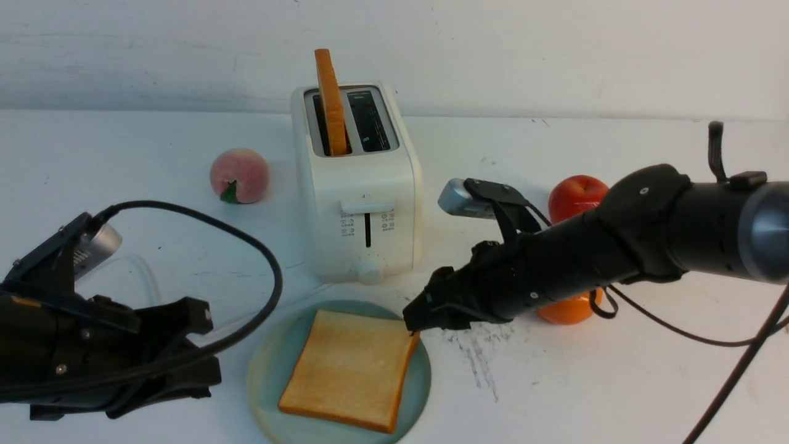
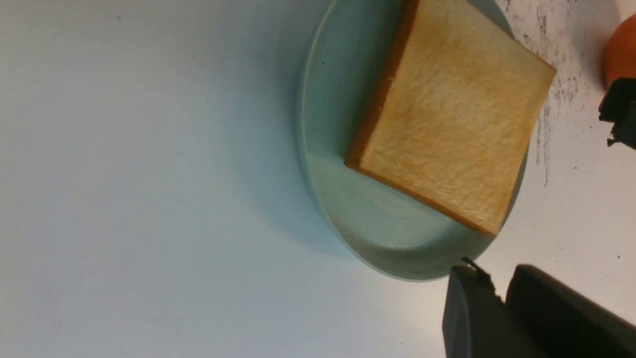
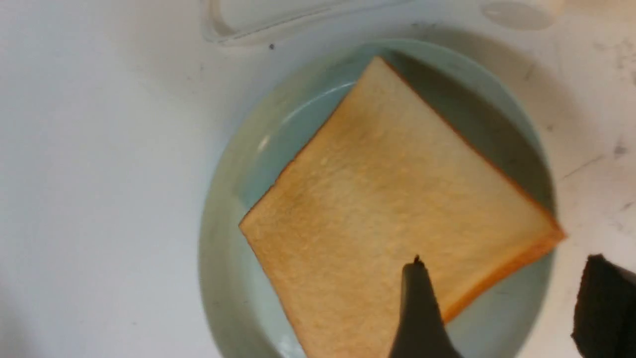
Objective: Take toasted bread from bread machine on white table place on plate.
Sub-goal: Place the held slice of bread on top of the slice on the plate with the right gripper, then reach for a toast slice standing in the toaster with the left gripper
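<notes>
White table (image 1: 616, 382) carries a plate (image 1: 271, 370); one toast slice (image 1: 351, 370) lies on it, just under the partly open, empty right pincer (image 1: 412, 322). Beyond this pincer a second slice (image 1: 330, 102) stands in the toaster (image 1: 363, 203). The left pincer (image 1: 206, 342) is only slightly open.

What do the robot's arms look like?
Both are black. The right arm is a thick round tube with a grey band, thin wires and a small silver camera. The left arm carries a fat looping black cable and a silver cylinder. The left tool and right tool are blocky.
</notes>
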You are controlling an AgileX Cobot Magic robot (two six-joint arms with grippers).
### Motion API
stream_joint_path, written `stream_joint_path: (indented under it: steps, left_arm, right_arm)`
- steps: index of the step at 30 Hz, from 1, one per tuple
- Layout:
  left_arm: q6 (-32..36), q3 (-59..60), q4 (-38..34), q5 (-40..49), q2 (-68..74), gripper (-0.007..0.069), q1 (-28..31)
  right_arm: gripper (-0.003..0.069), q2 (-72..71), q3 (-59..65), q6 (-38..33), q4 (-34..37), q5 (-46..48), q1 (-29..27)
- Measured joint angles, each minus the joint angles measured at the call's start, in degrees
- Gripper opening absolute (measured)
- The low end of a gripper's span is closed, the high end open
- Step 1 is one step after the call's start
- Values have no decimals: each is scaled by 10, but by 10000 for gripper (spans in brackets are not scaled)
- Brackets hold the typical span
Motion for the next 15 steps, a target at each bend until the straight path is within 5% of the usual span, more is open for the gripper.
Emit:
stream_joint_path:
  steps: [7,13,15]
  left_arm:
    - [0,0,-10,-10,0,109,0]
    - [11,-17,-99,-36,0,109,0]
    - [34,-57,-132,-22,0,103,0]
  right_arm:
    - [374,-23,-21,53,-108,65,-28]
    - [173,-96,-66,168,-205,199,-96]
    - [47,-150,-76,208,-241,258,-136]
